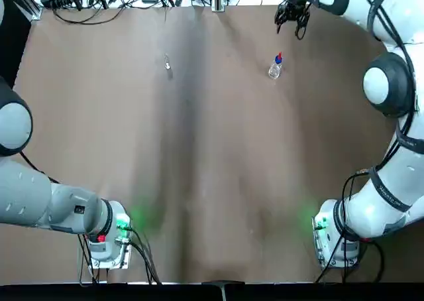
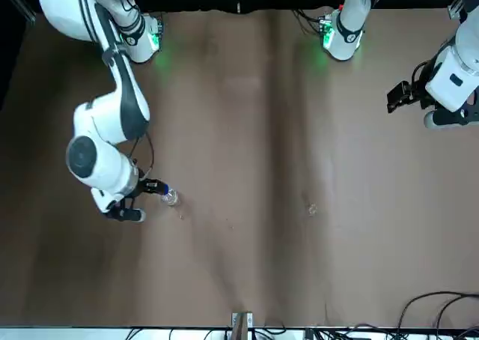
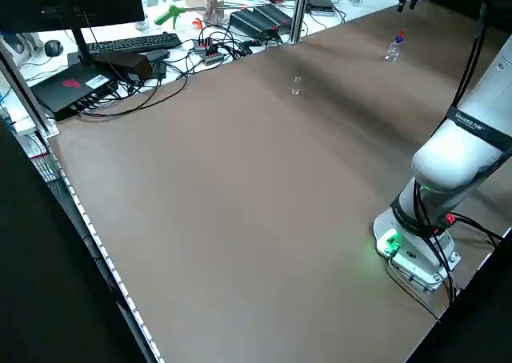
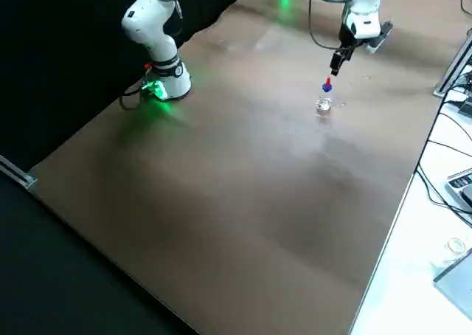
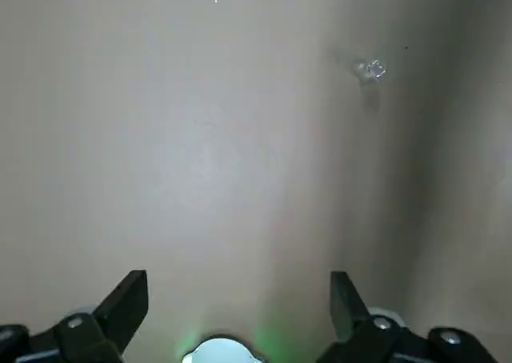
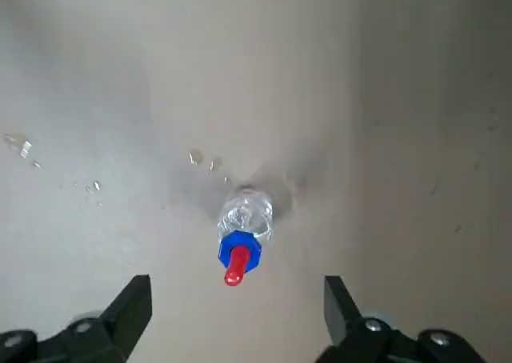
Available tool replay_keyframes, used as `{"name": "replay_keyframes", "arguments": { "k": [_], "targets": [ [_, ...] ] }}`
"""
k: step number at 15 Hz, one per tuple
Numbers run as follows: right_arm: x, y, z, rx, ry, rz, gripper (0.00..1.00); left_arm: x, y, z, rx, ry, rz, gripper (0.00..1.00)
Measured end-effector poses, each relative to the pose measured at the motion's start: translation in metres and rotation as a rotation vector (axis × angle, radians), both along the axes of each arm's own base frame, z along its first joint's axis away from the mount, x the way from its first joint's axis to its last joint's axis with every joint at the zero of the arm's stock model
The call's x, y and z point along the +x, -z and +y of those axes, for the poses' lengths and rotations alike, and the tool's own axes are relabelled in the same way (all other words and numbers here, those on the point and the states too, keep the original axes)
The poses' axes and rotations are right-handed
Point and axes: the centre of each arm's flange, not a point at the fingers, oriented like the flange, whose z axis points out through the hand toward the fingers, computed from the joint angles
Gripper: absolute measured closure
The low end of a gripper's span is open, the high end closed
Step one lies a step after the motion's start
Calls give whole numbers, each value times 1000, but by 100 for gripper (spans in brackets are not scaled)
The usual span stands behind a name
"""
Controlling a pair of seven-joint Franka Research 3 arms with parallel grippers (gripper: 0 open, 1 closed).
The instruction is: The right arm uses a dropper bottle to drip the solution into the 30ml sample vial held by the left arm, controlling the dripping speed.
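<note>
In the top view the big white jointed left arm (image 1: 40, 195) lies folded along the left edge of the frame, from its green-lit base at the lower left up past a grey elbow joint at mid left, and its black claw (image 5: 238, 299) shows in the left wrist view with both fingers spread wide and nothing between them, high over the bare brown bench (image 1: 199, 168). The tiny clear glass sample vial (image 1: 167, 64) stands alone in the upper left-centre of the top view, well apart from both claws; it is a small glinting speck with a pale top. Further right, in the upper right-centre, the small clear dropper bottle (image 1: 275, 67) with a blue collar and red tip stands upright on the bench, looking partly filled with clear liquid. The white right arm (image 1: 387, 135) rises from its base at the lower right, curves up the right edge and reaches inward along the top, so its black claw (image 1: 292, 14) hangs near the bottle, just above it in the frame. In the right wrist view that claw's fingers (image 6: 128, 311) stand wide apart, empty, with the bottle between and beyond them.
</note>
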Motion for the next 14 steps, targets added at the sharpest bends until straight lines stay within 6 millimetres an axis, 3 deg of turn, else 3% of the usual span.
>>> {"name": "replay_keyframes", "arguments": {
  "k": [6, 12, 14],
  "targets": [
    [-12, -88, -45, 11, 20, -45, 5, 0, 0, 0, 0, -1, 0, 0],
    [-66, -186, -107, 6, -58, 11, 0, 0, 1, 0, 0, 0, 2, 0],
    [-76, -200, -109, -4, -61, 11, 0, 0, 1, 0, 0, 0, 2, 0]
  ]
}}
